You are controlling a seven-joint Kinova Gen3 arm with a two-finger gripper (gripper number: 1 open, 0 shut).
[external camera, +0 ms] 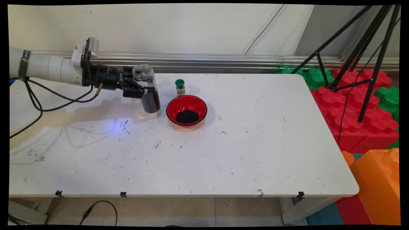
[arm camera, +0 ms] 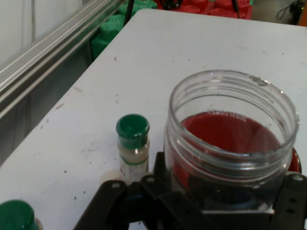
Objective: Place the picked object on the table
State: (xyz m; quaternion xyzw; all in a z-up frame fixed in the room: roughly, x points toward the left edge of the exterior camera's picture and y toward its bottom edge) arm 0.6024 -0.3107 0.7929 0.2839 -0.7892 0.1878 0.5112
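My gripper [external camera: 142,90] is shut on a clear, lidless plastic jar [external camera: 151,100], held upright with dark grains filling its lower half. The jar's base is at or just above the table, left of a red bowl [external camera: 186,110] that has a heap of the same dark grains in it. A small green-capped bottle [external camera: 180,87] stands just behind the bowl. In the hand view the jar [arm camera: 230,139] fills the space between the fingers and the bowl's red shows through its glass. The green-capped bottle [arm camera: 133,148] stands to its left, and a second green cap [arm camera: 17,215] sits at the bottom left corner.
Dark grains are scattered over the white table [external camera: 243,150], mostly in front of the jar and bowl. A black tripod [external camera: 361,64] stands over red and green foam blocks [external camera: 348,105] beyond the table's right edge. An orange block [external camera: 377,185] sits at the near right.
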